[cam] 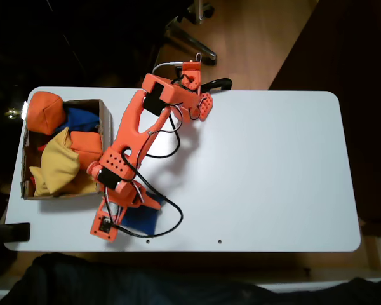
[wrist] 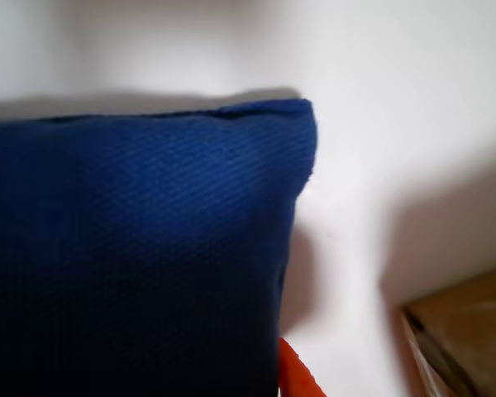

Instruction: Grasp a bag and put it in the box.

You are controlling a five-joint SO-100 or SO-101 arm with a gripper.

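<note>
From the fixed view I see my orange arm (cam: 136, 136) reaching from the top centre of the frame down toward the lower left, over the white surface (cam: 267, 165). The tool (cam: 124, 213) sits at the arm's end, low and left of centre, right on top of the blue bag (cam: 146, 219), which lies on the surface just below and right of the box (cam: 105, 114). Part of the bag pokes out to the right of the tool. I cannot tell from here whether the tool is spread or pinching the bag; the arm's own body covers the tips.

The box sits at the left edge of the surface, holding orange bags (cam: 47, 111), a yellow bag (cam: 58, 164) and another patch of blue (cam: 82, 119).

In the wrist view the bag (wrist: 140, 256) takes up the left half, its upper right corner against the white surface (wrist: 397, 99). An orange fingertip (wrist: 296, 376) shows at the bottom edge, touching the bag's right side. A brown corner of the box (wrist: 467, 331) shows at lower right.
</note>
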